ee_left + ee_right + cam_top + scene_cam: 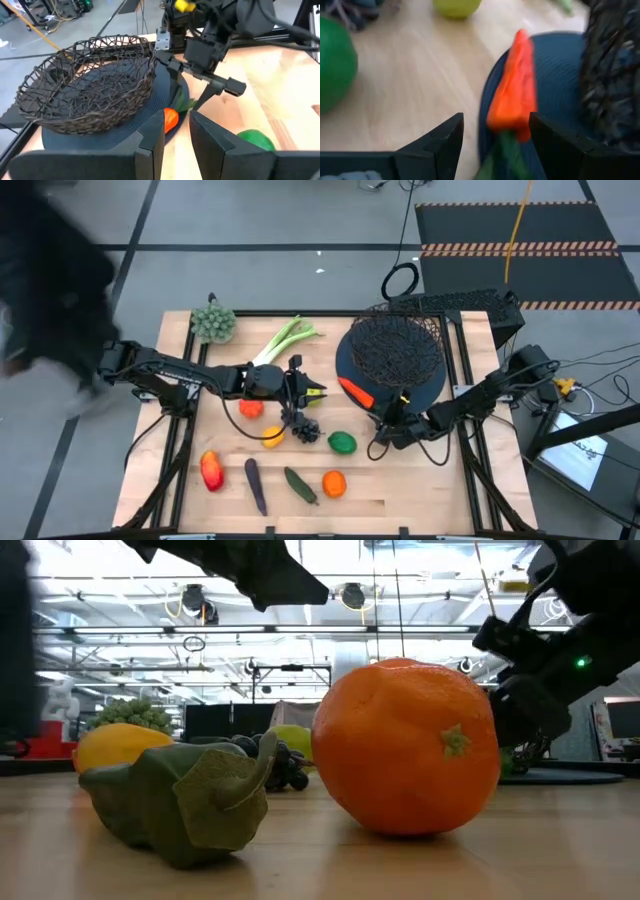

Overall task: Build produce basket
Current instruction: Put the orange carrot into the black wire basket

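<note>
The black wire basket (395, 350) stands on its round dark disc (432, 392) at the table's far right. An orange carrot (355, 392) lies on the disc's left rim, outside the mesh. My right gripper (496, 119) is open, its fingers either side of the carrot's thick, green-topped end (502, 152). My left gripper (310, 388) hovers open and empty above mid-table, pointing toward the basket. On the wood lie a leek (285, 340), tomato (250, 408), lemon (272, 436), grapes (303, 425), lime (342, 442), orange (334, 482), cucumber (300, 485), eggplant (256, 485) and red pepper (211, 470). My right gripper comes slanting down from the table's near right, with the carrot's thick end (517, 117) between its open fingers (555, 145). The carrot lies along the fingers with its body on the disc's rim. Whether either finger touches it, I cannot tell.
A grey-green bushy clump (213, 323) sits at the far left corner. A dark blurred figure (45, 290) shows beyond the table's left edge. Bare wood lies between the lime and the table's near right corner.
</note>
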`<state>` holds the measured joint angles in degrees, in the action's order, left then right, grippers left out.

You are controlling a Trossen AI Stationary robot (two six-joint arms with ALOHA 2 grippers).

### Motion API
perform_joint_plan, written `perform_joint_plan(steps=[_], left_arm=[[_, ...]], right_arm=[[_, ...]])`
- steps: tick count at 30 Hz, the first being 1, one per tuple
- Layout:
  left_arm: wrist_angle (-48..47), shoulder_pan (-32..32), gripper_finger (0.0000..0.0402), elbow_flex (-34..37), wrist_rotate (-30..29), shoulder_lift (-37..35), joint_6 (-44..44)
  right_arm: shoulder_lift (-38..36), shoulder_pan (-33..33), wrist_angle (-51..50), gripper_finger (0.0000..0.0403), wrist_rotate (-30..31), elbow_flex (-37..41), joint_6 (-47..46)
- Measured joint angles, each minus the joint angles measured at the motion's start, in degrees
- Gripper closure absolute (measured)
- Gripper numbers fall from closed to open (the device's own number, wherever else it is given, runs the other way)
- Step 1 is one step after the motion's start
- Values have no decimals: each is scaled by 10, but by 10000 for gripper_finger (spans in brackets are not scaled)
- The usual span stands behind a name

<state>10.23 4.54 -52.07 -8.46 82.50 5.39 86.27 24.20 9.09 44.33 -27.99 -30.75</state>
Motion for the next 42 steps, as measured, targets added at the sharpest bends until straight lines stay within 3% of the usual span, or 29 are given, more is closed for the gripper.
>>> perform_joint_plan(steps=[10, 19, 25, 37, 42], left_arm=[[3, 0, 309, 0, 0, 0, 0], [15, 0, 309, 0, 0, 0, 3], [20, 0, 309, 0, 0, 0, 1], [20, 2, 309, 0, 12, 0, -1], [20, 5, 309, 0, 12, 0, -1]], right_arm=[[15, -9, -6, 109, 31, 0, 0], [27, -27, -10, 130, 23, 0, -30], [43, -30, -13, 179, -12, 0, -68], [14, -12, -23, 350, -88, 0, -79], [-19, -4, -21, 398, -117, 0, -59]])
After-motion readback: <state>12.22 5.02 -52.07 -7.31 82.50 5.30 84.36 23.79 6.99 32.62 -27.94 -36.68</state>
